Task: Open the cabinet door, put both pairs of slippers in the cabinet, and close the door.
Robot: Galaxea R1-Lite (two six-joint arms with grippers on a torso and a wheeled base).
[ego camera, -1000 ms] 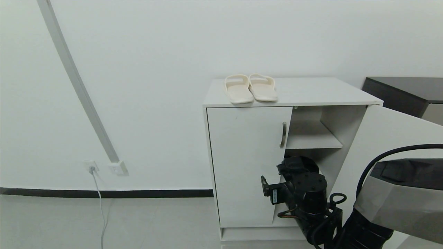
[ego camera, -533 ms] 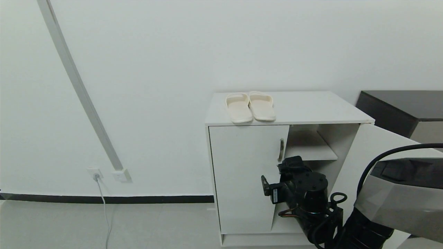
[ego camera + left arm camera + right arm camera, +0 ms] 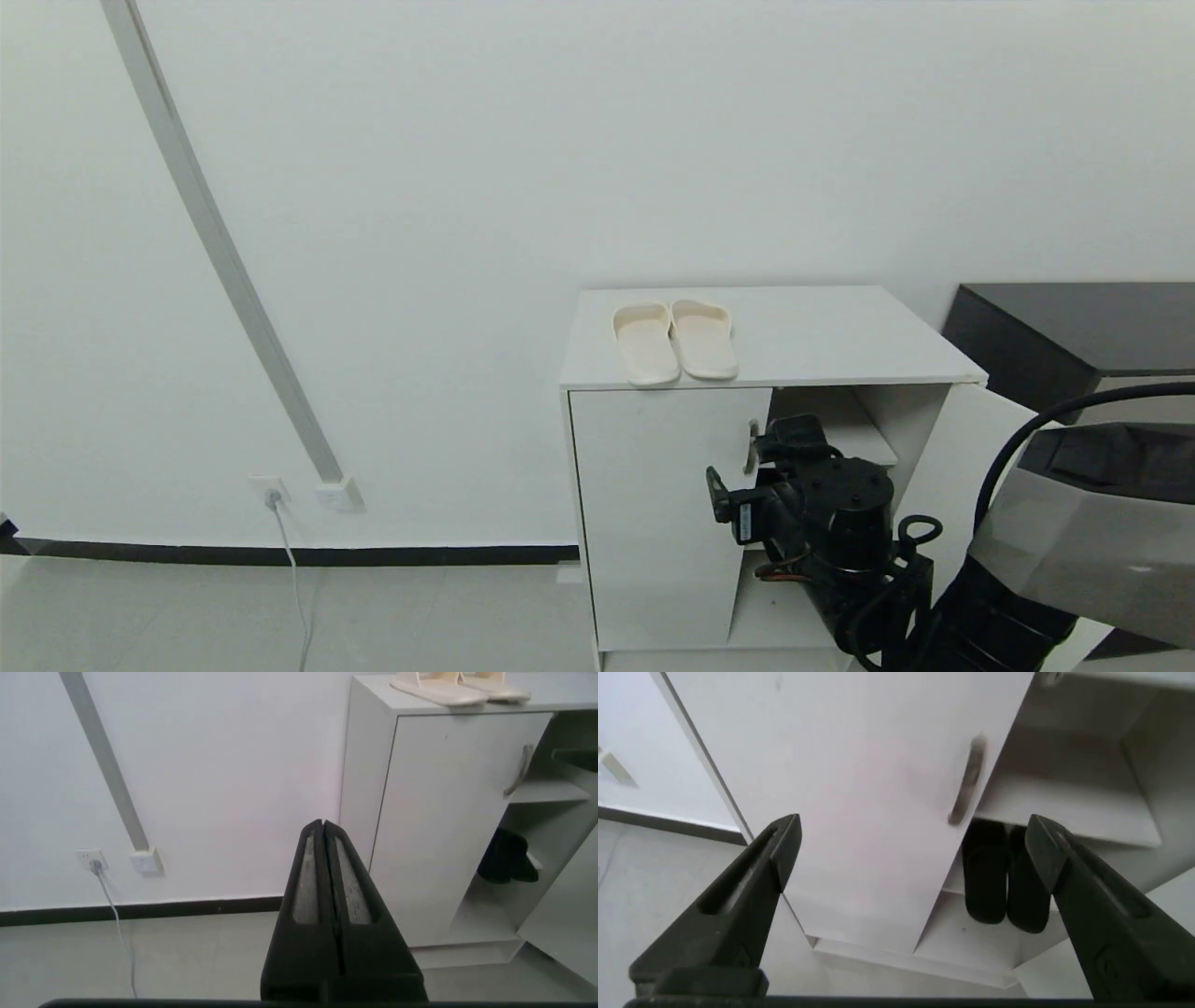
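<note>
Black fingers of the right gripper (image 3: 913, 831) stand wide apart with nothing between them, close in front of the white cabinet (image 3: 840, 345). Straight ahead between the jaws is the metal handle (image 3: 966, 779) of the shut left door (image 3: 859, 812). Just past the handle and lower, a black pair of slippers (image 3: 1004, 882) lies on the cabinet floor under the shelf (image 3: 1064, 793), in the open right half. The right door (image 3: 938, 467) stands swung open beside this gripper. Above the jaws, a cream pair of slippers (image 3: 674, 341) lies side by side on the cabinet top, over the shut door. The left gripper (image 3: 322, 835) has its jaws pressed together, holding nothing, well back from the cabinet. Beyond its tips is a wall socket (image 3: 91, 859) with a cable (image 3: 117, 924) hanging from it.
</note>
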